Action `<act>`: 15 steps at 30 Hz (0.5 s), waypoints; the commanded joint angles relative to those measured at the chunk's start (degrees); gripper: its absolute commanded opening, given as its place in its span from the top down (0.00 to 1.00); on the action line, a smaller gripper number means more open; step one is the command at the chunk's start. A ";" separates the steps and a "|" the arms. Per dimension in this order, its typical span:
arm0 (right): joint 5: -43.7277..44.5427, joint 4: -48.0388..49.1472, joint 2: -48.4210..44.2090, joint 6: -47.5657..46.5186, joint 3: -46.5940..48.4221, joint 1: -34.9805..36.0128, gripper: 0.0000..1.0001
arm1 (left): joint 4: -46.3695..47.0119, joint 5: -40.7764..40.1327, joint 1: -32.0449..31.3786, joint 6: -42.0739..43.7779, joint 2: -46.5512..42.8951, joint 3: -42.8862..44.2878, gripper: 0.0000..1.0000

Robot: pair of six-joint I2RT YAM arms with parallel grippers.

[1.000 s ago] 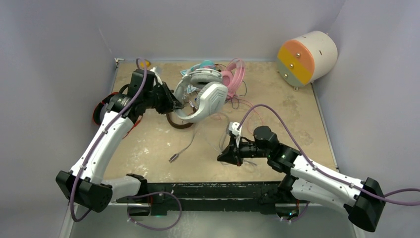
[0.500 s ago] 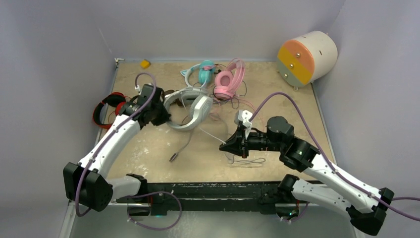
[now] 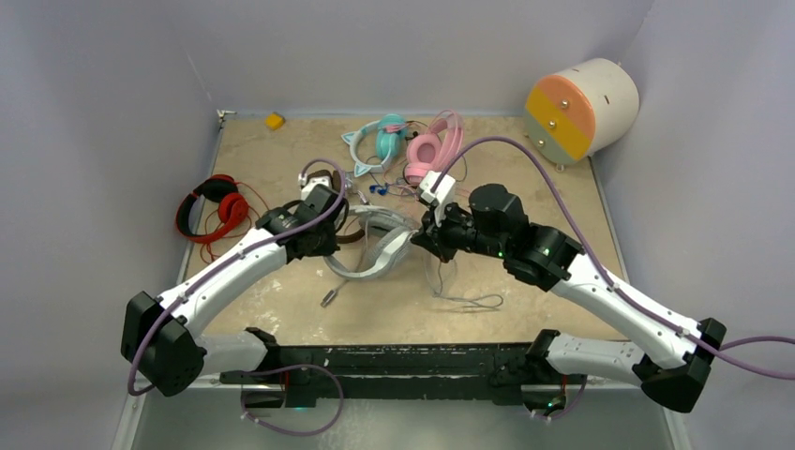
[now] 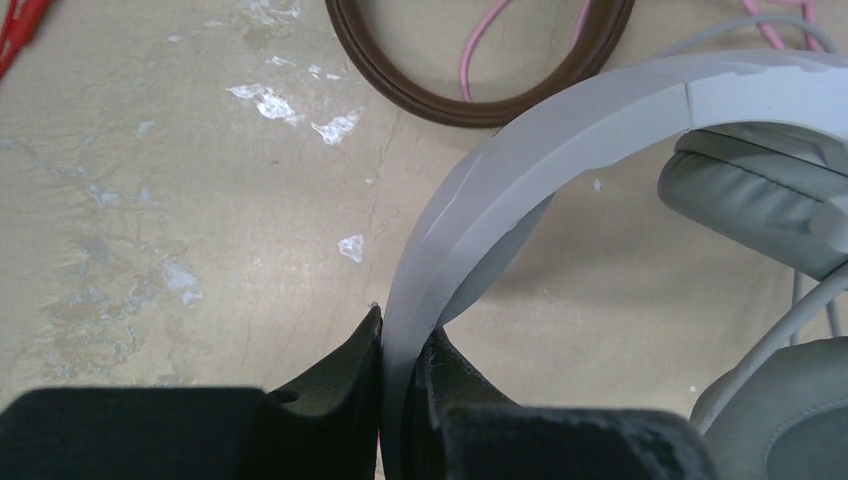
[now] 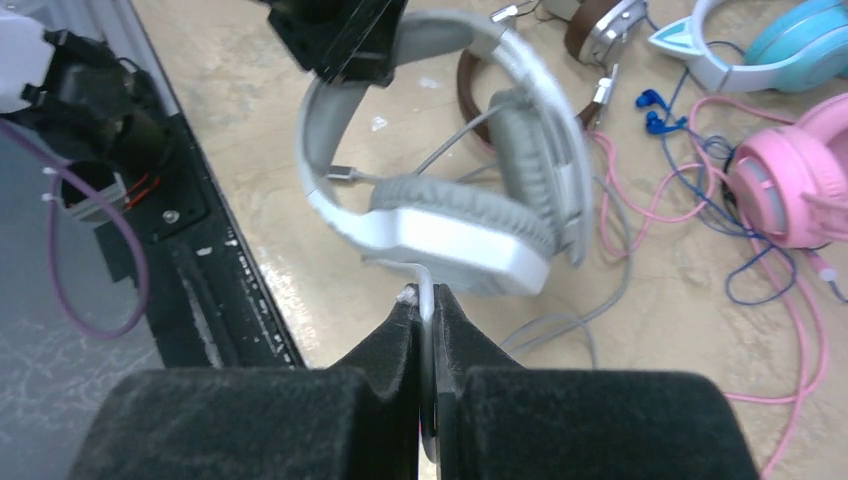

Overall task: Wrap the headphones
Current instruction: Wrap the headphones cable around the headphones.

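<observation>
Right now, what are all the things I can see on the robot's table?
grey-white plastic over-ear headphones: one, grey-white, table middle
pink over-ear headphones: one, pink, far middle
teal cat-ear headphones: one, teal, left of the pink pair
red headphones: one, red, left edge
brown headphones with silver cups: one, brown and silver, behind the grey-white pair
thin blue cord: one, blue, beside the pink pair
small yellow block: one, yellow, far left corner
cream drum with orange face: one, far right corner
left gripper: shut on the grey-white headband
right gripper: shut on the thin white cable
</observation>
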 commanded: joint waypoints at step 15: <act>-2.81 1.24 8.65 -5.70 8.20 0.15 0.95 | 7.05 8.55 -11.01 4.45 5.46 0.62 1.00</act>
